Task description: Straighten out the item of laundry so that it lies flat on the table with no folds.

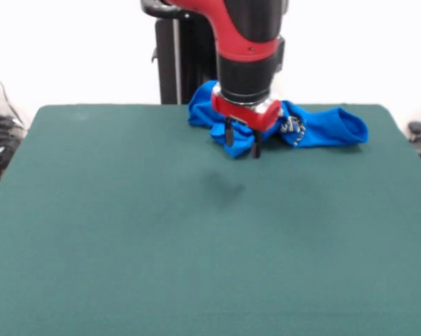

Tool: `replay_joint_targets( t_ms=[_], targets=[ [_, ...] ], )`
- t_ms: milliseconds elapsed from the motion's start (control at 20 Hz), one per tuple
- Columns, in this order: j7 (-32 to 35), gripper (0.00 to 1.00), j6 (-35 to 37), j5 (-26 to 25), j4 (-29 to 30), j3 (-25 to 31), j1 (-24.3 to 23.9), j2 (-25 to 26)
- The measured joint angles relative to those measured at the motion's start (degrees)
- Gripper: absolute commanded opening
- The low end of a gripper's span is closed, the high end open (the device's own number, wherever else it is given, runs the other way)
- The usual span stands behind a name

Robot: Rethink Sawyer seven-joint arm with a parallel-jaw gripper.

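Note:
The item of laundry, a bright blue T-shirt, lies crumpled in a long bunch at the far edge of the table. A bit of white and yellow print shows in its folds near the middle. My gripper hangs in front of the bunch's left half, its two black fingers apart and open. Blue cloth shows between and behind them, but I cannot tell whether they touch it. The arm hides part of the shirt's middle.
Dark green cloth covers the table from the shirt to the near edge. A faint shadow falls on it just in front of the gripper. Cables and dark gear sit off the table's left side.

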Motion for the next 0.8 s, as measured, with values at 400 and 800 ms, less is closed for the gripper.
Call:
replay_joint_targets(
  t_ms=[400,800],
  targets=[
    [0.0,1.0,-4.62,0.0,3.8,0.34,-2.26,0.73],
    [0.0,1.0,-4.63,0.01,5.11,0.36,-1.98,0.42]
  ],
)
